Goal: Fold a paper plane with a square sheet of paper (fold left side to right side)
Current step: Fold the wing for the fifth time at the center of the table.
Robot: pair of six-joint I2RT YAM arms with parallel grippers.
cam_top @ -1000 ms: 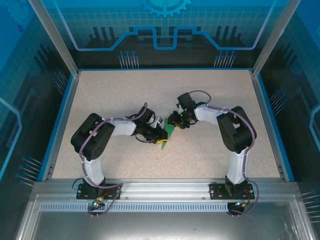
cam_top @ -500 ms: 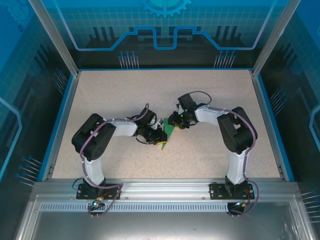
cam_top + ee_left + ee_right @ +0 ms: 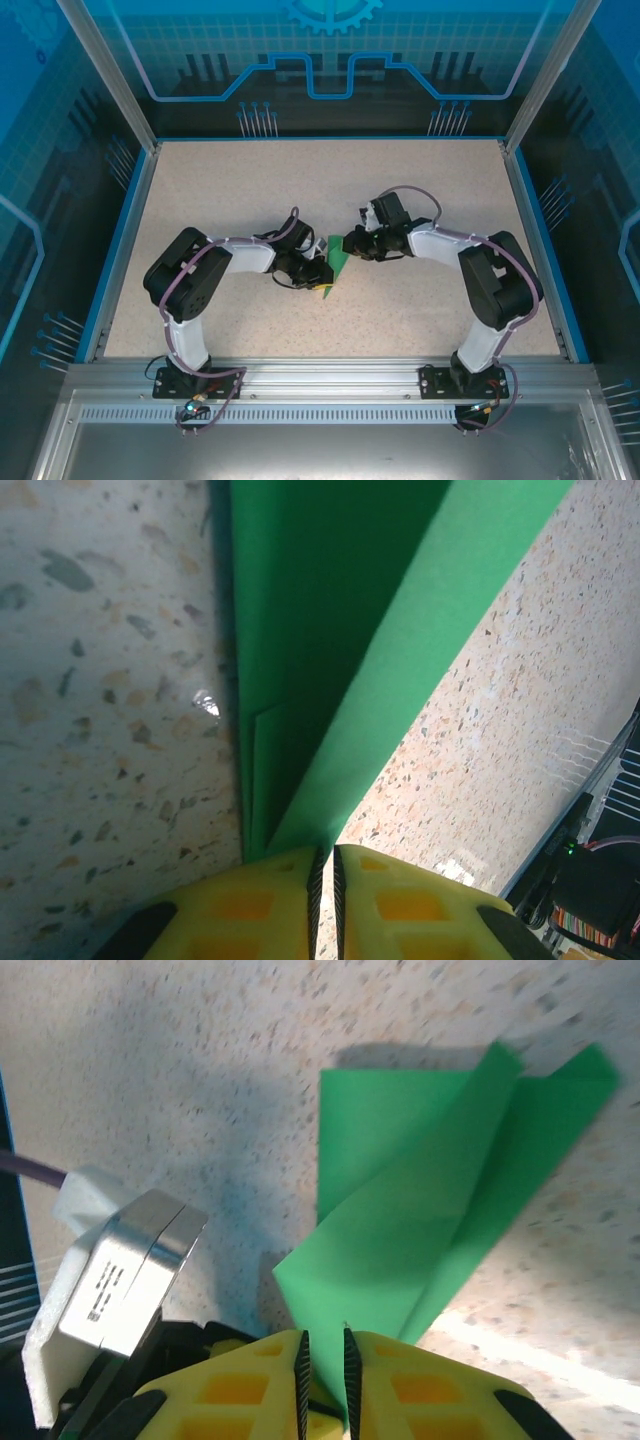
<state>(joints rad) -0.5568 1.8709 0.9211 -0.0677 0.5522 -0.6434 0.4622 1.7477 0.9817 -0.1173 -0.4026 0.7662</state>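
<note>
Left wrist, left claw (image 3: 325, 858) pinching green paper (image 3: 330, 630) edge, open table (image 3: 100, 680) beside.

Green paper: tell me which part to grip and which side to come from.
Grip the green paper by a thin corner at its end, coming in low along the table, one finger on each face. It is folded and its flaps stand lifted off the surface, leaving room underneath. The left gripper pinches one end this way.
</note>
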